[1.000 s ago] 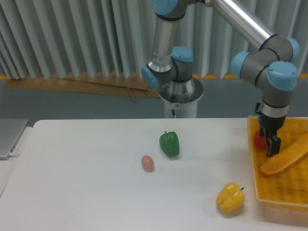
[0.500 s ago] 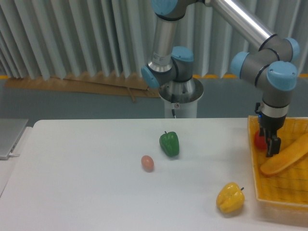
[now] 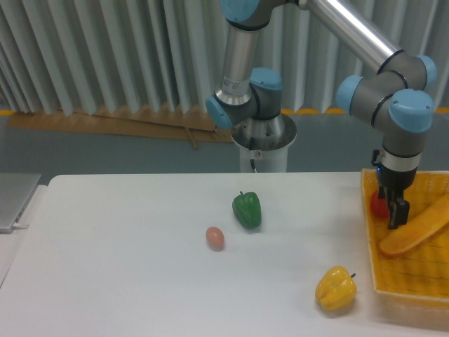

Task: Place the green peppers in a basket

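The green pepper [image 3: 247, 210], glossy with a short dark stem, stands on the white table near its middle, with nothing touching it. The yellow-orange mesh basket [image 3: 421, 275] lies at the right edge of the table. My gripper [image 3: 391, 214] hangs far to the pepper's right, pointing down inside the basket's far-left part. It is right beside a red pepper [image 3: 378, 206]. The dark fingers overlap from this angle, so I cannot make out their gap or whether they hold the red pepper.
A long orange loaf-like thing [image 3: 415, 227] lies in the basket. A yellow pepper [image 3: 335, 288] sits on the table just left of the basket, and a small pinkish egg [image 3: 215, 238] front-left of the green pepper. The arm's base [image 3: 263, 144] stands behind the table. A grey slab [image 3: 14, 200] lies at the left edge.
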